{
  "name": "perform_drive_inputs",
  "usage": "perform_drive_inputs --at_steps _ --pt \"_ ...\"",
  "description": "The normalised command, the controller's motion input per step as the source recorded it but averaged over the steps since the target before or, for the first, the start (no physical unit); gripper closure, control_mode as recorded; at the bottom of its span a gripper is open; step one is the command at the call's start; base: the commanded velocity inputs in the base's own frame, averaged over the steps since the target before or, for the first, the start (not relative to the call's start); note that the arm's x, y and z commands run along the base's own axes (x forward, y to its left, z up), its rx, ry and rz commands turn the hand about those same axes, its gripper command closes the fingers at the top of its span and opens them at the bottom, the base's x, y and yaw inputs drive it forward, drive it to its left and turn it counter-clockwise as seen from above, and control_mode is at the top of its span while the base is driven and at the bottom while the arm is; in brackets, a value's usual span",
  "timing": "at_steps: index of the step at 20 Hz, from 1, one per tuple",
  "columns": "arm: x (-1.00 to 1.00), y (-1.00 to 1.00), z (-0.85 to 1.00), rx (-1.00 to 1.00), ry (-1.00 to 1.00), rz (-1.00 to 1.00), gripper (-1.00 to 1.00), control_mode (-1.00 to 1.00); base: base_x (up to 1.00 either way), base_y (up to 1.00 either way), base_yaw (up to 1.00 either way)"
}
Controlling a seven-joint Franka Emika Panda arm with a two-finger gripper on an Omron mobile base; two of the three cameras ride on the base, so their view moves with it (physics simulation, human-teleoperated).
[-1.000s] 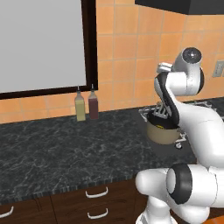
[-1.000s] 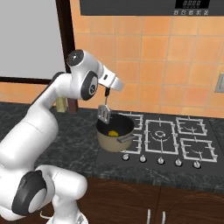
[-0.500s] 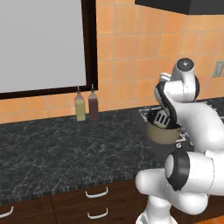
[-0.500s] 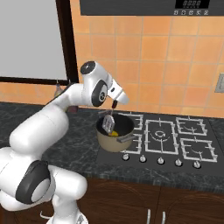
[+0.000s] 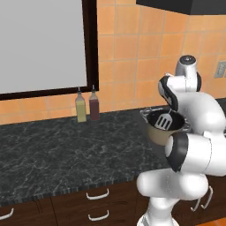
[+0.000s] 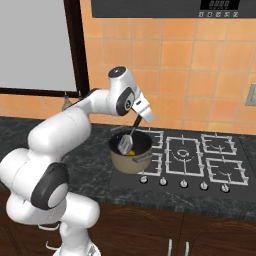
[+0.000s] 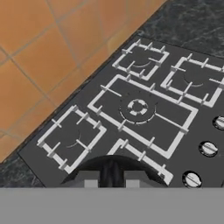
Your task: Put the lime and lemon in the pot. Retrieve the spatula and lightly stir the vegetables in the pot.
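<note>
The pincer (image 6: 136, 120) was clamped on the thin black handle of the spatula (image 6: 126, 143), which hung tilted so that its slotted head dipped inside the pot (image 6: 130, 154). That slant looked deliberate: it let the head reach over the dark rim toward the contents while the hand stayed above. The pot sat on the front left burner of the stove (image 6: 200, 160), near the edge of the dark stone bench (image 5: 66, 150). A yellowish fruit, probably the lemon (image 6: 131, 153), lay on the pot's black bottom just beside the spatula head. A second fruit could not be made out. Judging by this, the fruit was already in and the stirring was under way.
</note>
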Motion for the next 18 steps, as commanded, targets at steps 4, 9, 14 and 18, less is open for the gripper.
perform_drive_inputs --at_steps 4,9,14,18 --pt "0.0 0.0 -0.45 0.0 -0.01 0.0 1.0 -1.0 0.0 0.0 0.0" --pt "0.34 -0.03 -0.33 -0.05 -0.16 0.0 1.0 -1.0 0.0 0.0 0.0" --pt "0.21 -0.4 -0.02 -0.2 -0.3 -0.01 1.0 -1.0 0.0 0.0 0.0" --pt "0.0 -0.64 -0.02 -0.27 -0.26 -0.02 1.0 -1.0 0.0 0.0 0.0"
